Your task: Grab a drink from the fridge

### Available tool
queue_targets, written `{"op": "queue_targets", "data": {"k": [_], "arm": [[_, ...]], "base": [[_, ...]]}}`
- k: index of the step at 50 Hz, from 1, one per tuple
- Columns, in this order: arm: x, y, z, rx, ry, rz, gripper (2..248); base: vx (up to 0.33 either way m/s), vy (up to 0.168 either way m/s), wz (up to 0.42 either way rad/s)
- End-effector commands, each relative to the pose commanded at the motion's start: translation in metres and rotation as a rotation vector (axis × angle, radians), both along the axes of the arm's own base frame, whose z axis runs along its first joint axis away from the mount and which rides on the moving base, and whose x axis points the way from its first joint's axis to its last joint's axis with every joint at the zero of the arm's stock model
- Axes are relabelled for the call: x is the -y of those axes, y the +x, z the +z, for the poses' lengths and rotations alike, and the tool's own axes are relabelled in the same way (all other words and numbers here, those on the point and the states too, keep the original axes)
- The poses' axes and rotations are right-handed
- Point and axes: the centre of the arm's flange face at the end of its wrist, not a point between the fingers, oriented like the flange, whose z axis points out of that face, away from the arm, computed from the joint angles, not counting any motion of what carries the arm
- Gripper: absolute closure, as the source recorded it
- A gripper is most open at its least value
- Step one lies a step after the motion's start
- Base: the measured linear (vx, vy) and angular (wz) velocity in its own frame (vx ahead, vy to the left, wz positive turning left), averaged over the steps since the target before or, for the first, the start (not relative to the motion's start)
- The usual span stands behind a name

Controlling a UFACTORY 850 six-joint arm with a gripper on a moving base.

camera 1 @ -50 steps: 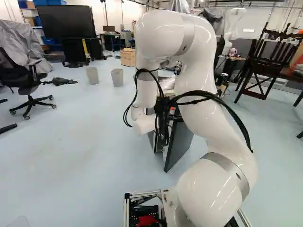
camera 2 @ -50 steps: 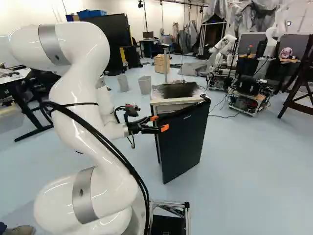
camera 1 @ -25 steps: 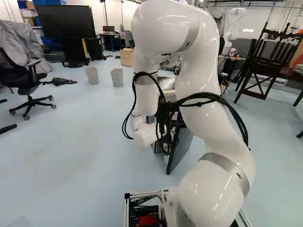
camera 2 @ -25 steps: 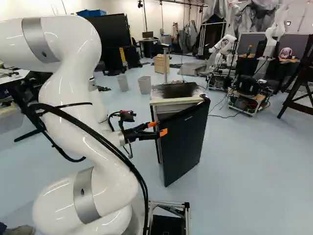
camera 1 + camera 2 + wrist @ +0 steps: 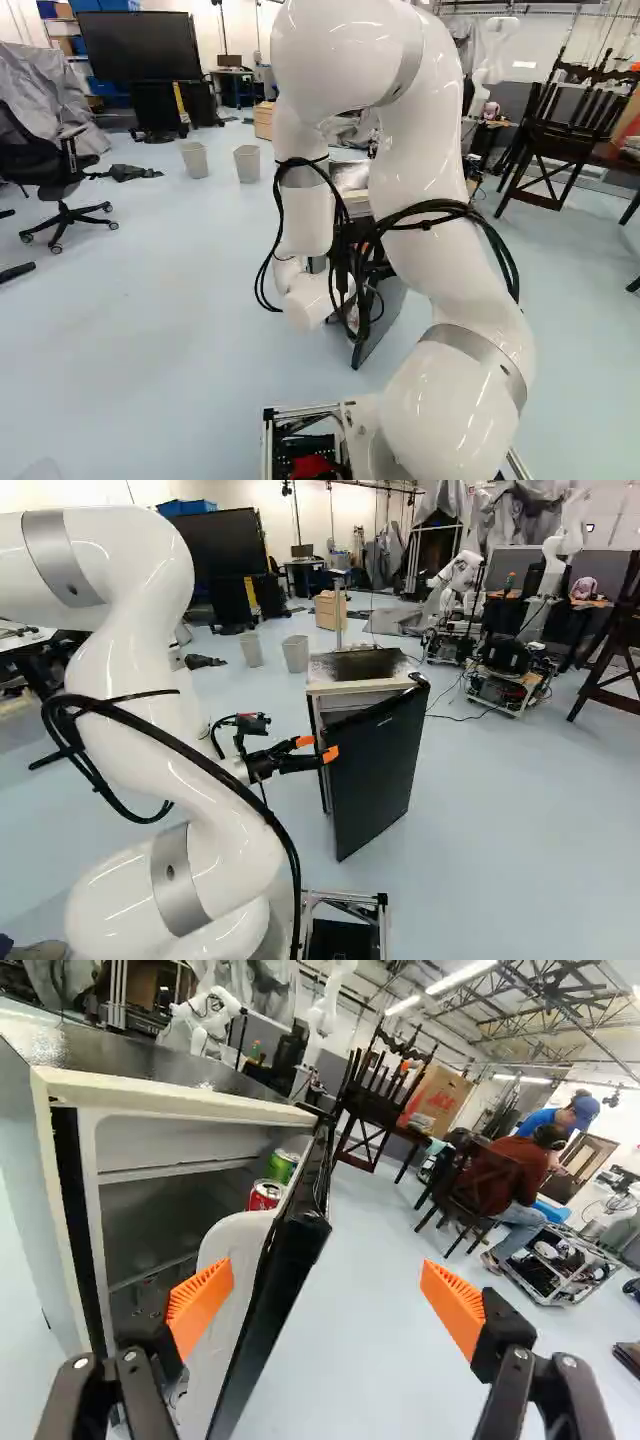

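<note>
We have our glossy white jointed arm point(image 5: 425, 150) rising from its foot joint and arching over, forearm hanging down, black cables point(image 5: 450, 208) looped along it. At its end the black two-fingered pincer point(image 5: 317, 748) reaches toward the fridge point(image 5: 345, 688), a pale boxy cabinet with a dark top, and sits just beside the free edge of its flat black door point(image 5: 380, 780), which stands ajar. In the wrist view we see the pincer point(image 5: 326, 1278) released, its ribbed orange pads point(image 5: 201, 1303) spread wide, the door's edge ahead between them and nothing gripped. The drinks are in the fridge: a red metal can point(image 5: 265, 1195) and a green metal can point(image 5: 282, 1166) near each other by the door's white inner liner point(image 5: 235, 1245). The fridge stands on a smooth pale blue floor point(image 5: 500, 830). Beyond it we find two grey waste bins point(image 5: 296, 654) and a light wooden drawer unit point(image 5: 328, 610). To its right in the right base view is another robot point(image 5: 512, 685), white-armed on a wheeled frame; to its left, farther back, a large black screen point(image 5: 222, 565).
</note>
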Motion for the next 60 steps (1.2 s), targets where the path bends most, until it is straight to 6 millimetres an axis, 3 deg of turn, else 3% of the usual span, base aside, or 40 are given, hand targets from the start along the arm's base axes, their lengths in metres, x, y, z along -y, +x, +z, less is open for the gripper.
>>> {"op": "queue_targets", "data": {"k": [27, 60], "arm": [[-0.010, -0.011, 0.002, 0.004, -0.019, 0.031, 3], [-0.013, -0.007, 0.006, 0.054, -0.034, -0.114, 3]], "base": [[0.000, 0.000, 0.000], [0.000, 0.000, 0.000]]}}
